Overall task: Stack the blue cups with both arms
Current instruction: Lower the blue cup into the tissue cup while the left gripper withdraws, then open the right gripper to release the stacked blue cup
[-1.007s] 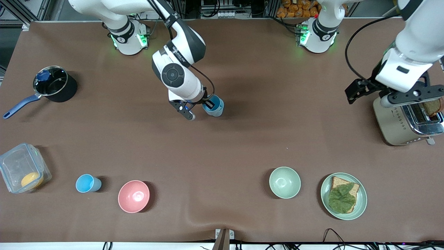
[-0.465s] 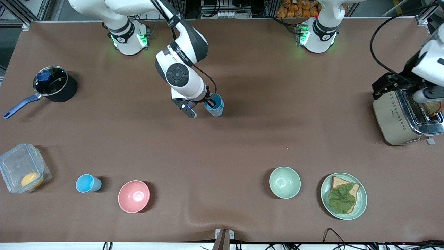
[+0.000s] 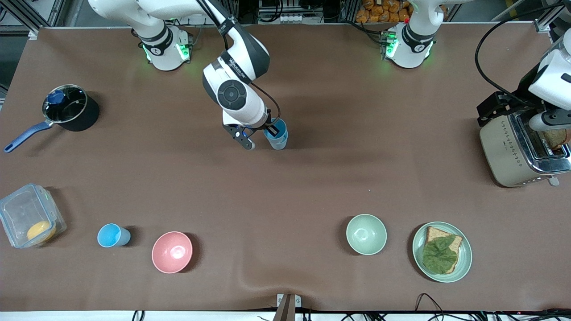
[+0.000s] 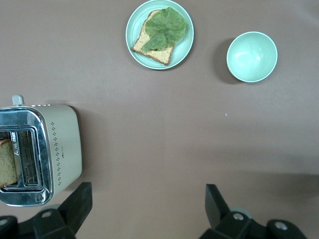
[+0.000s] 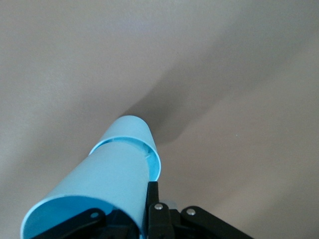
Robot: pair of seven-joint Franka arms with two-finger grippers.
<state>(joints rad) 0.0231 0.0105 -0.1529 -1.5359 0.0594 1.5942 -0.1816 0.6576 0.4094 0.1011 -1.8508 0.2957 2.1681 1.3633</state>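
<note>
Along the lower band of the front view, a row of things sits on the brown counter (image 3: 312,187). At the lower left edge is a clear plastic container (image 3: 29,221) with something orange inside. Beside it stands one blue cup (image 3: 112,235), upright and alone. Just beside that is the pink bowl (image 3: 172,252). Toward the lower right are the pale green bowl (image 3: 366,234) and, near it, a green plate (image 3: 441,252) with a slice of bread under a green leaf.

Higher up, in the middle of the frame, the right tool (image 3: 261,135) pinches the second blue cup (image 3: 277,135). One finger is inside the rim and the other against the outer wall. The right wrist view shows this light-blue tumbler (image 5: 94,184) held between the dark fingers (image 5: 154,211). There it looks like one cup nested in another, with the counter below it.

At the right edge, a silver toaster (image 3: 519,151) stands with a slice of bread in its slot. The left tool (image 4: 144,211) hangs above the counter beside this toaster, its fingers spread wide and holding nothing. In the left wrist view the toaster (image 4: 42,154), the plate (image 4: 159,34) and the green bowl (image 4: 251,56) lie below it.

At the upper left, a dark saucepan (image 3: 69,111) with a blue handle rests on the counter.
</note>
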